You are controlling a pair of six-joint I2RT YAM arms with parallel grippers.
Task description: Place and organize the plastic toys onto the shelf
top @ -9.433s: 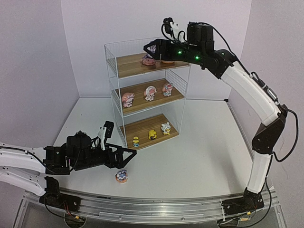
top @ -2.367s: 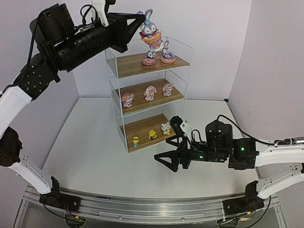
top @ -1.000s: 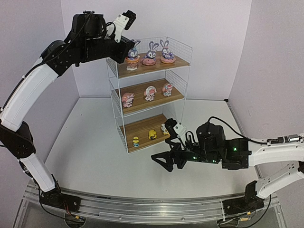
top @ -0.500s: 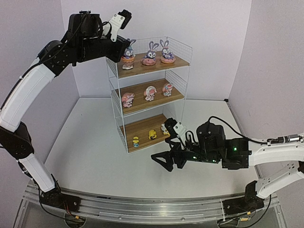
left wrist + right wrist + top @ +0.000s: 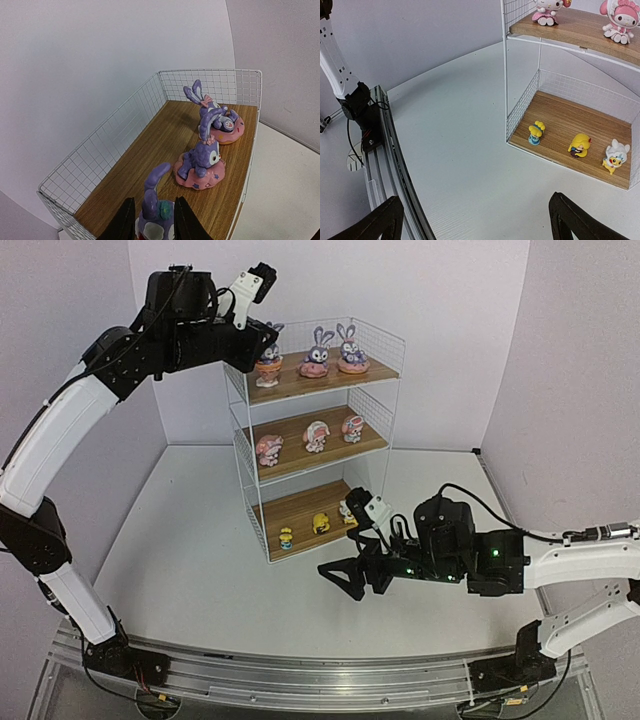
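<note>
Left gripper (image 5: 154, 226) was up at the near end of the top wooden board of the tall white wire-frame shelf (image 5: 240, 455), its two black fingers (image 5: 124, 222) flanking a purple long-eared bunny figurine (image 5: 267, 362) on a pink base. Tight fit there! The fingers sat just beside the bunny on both sides, but I could not tell whether they were pinching it or standing a touch clear. The bunny stood upright on the board, in line with two more purple bunnies: the middle one (image 5: 200, 162) close behind it, the far one (image 5: 217, 117) near the back wire wall.

Down on the middle board stood three pink-white figurines (image 5: 316, 435) in a row. On the bottom board, three small yellow and white figurines (image 5: 578, 145) stood spaced apart.

Over to the right gripper (image 5: 475, 220): well above the white tabletop (image 5: 200, 540), in front of the shelf's bottom board, jaws spread wide with nothing between them.
</note>
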